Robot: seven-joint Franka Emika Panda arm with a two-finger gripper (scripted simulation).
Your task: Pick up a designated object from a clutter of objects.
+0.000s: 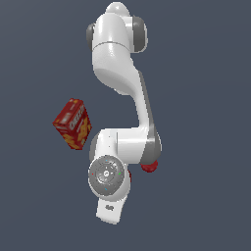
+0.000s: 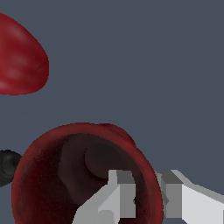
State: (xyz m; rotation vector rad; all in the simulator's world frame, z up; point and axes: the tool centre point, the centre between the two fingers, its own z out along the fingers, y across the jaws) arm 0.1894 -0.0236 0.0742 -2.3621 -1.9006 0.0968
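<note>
Plain dark ground under the scene

A flat ground surface of dark slate blue-grey is seen across the whole exterior view, out to every edge of the picture. Its tone is even, and only a soft, faint mottling can be made out. In the wrist view the same ground surface is shown as a smooth, uniform backdrop in the same dull blue-grey colour.

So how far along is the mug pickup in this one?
The approach looks done: the pincer straddles the dark red mug's rim, one finger inside and one outside. Closing on the wall is in hand; whether the pads touch it is unclear. Lifting remains. The exterior view hides the mug under the arm.
</note>
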